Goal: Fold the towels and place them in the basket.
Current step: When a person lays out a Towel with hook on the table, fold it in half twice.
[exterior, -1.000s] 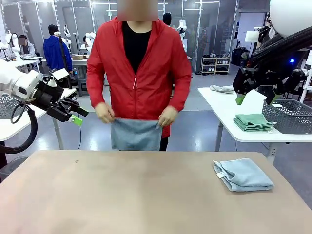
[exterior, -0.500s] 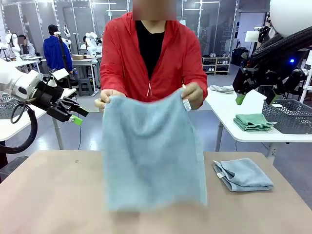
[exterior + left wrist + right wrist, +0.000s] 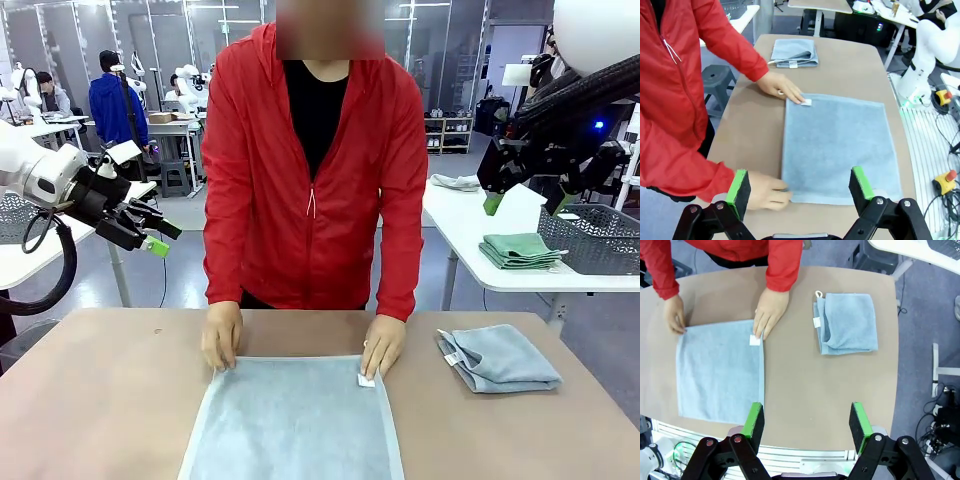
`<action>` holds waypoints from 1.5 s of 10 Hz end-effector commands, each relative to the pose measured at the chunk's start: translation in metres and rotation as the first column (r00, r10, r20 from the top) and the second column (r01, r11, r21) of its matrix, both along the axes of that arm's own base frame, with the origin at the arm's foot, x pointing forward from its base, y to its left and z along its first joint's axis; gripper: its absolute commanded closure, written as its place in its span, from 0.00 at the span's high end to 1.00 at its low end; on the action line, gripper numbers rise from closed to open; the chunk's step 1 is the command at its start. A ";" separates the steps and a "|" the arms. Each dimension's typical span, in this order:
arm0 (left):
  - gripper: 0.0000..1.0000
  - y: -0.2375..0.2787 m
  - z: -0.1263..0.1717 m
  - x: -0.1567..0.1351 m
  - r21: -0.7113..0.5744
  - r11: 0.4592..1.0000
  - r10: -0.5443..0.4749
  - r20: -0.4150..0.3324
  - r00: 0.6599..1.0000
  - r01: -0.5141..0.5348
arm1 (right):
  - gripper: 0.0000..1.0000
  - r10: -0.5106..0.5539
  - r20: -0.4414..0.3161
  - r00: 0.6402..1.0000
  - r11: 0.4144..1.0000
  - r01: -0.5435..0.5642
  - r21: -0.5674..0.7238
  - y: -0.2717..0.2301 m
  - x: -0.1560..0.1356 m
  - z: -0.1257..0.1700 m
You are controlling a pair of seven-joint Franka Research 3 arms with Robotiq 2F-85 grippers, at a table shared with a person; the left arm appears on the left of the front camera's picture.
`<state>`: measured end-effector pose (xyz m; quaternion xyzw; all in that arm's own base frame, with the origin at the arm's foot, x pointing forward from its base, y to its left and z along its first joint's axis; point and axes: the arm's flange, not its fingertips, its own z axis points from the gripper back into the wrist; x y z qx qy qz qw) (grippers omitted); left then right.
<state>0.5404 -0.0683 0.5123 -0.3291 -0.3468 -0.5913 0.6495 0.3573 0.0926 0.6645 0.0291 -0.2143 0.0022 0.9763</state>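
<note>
Towels first: one pale blue-grey towel [image 3: 292, 420] lies spread flat on the tan table [image 3: 90, 400], right at the robot's edge and roughly in the middle, with no folds in it as far as anyone can see. Its small white tag [image 3: 366, 380] sits at the far corner on the picture's right. The person in the red jacket leans over from the far side with both hands down on the two far corners. One hand [image 3: 383, 343] has its fingers stretched out fairly flat, fingertips on the cloth just beside the tag. The other hand [image 3: 221, 336] looks more curled and presses the opposite corner at the towel's edge. Neither hand is really gripping anything, they're just pinning the cloth to the table. A second towel [image 3: 497, 357] lies folded into a small bundle off to the right on the same table, well apart from the flat one, with its own tag facing the middle. As for the robot, the left gripper [image 3: 165, 238] hangs up in the air off the left side of the table, jaws spread wide, nothing between the green pads. The right gripper [image 3: 525, 200] is up high on the right, also spread apart and empty.
</note>
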 end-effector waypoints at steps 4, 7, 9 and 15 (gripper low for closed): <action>1.00 -0.001 0.000 0.000 0.003 1.000 0.006 0.005 1.000 -0.006 | 0.85 -0.009 0.002 1.000 1.000 0.009 0.007 0.001 -0.001 -0.001; 1.00 -0.001 0.000 0.000 0.003 1.000 0.006 0.005 1.000 -0.006 | 0.85 -0.009 0.002 1.000 1.000 0.009 0.007 0.001 -0.001 -0.001; 1.00 -0.001 0.000 0.000 0.003 1.000 0.006 0.005 1.000 -0.006 | 0.85 -0.009 0.002 1.000 1.000 0.009 0.007 0.001 -0.001 -0.001; 1.00 -0.062 0.099 -0.066 0.296 0.955 -0.013 0.116 0.993 -0.022 | 0.85 0.491 0.088 0.867 0.870 -0.484 -0.090 0.080 0.002 0.015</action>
